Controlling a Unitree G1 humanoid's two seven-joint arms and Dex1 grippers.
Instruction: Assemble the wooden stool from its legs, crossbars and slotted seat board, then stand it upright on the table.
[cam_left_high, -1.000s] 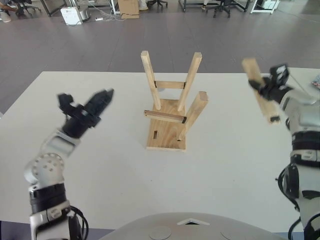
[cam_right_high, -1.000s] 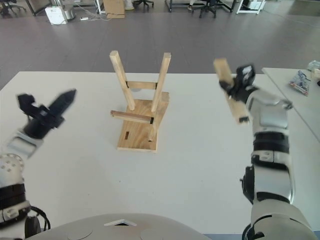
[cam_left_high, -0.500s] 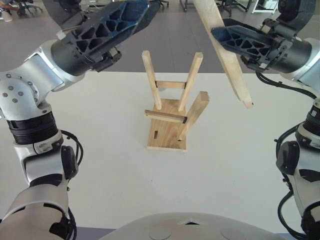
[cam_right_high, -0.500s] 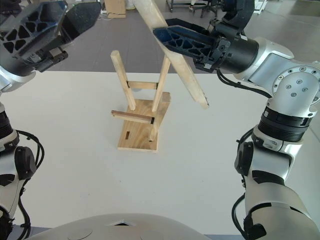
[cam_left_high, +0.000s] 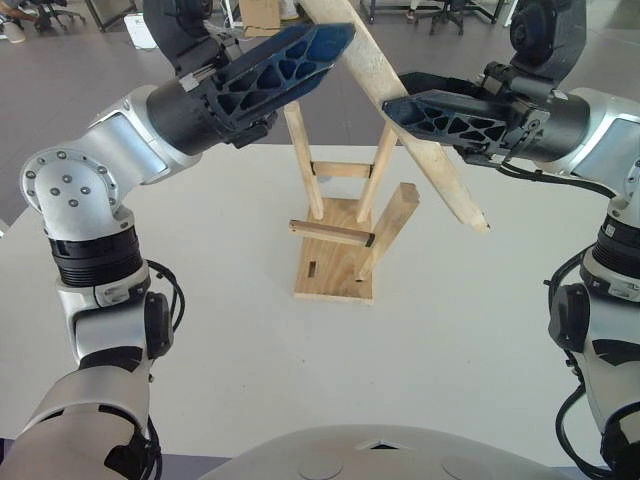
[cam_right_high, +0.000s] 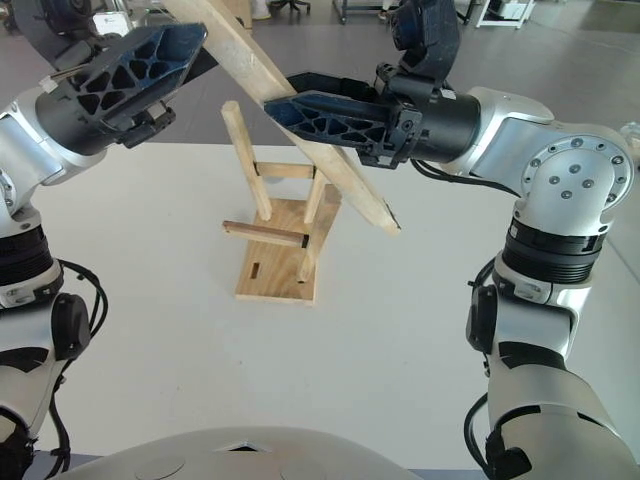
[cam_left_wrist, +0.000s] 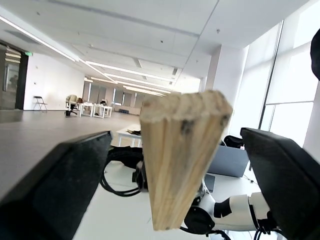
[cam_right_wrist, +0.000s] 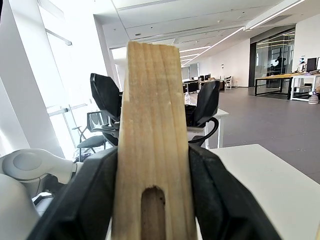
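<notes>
1. The left gripper (cam_left_high: 325, 45) is raised above the table (cam_left_high: 200, 300), with its fingers apart on both sides of the loose leg (cam_left_high: 440, 185) at its upper end.
2. The partly built stool (cam_left_high: 340, 240) rests at the table's centre, with three legs pointing up.
3. The right gripper (cam_left_high: 400, 108) is clamped on the loose leg, which slants above the stool.

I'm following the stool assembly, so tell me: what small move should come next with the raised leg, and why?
Probably shut the left gripper on the upper end of the leg. The right gripper is clamped on the leg, while the left jaws stand open either side of its top end. A second grip would likely steady it.
</notes>
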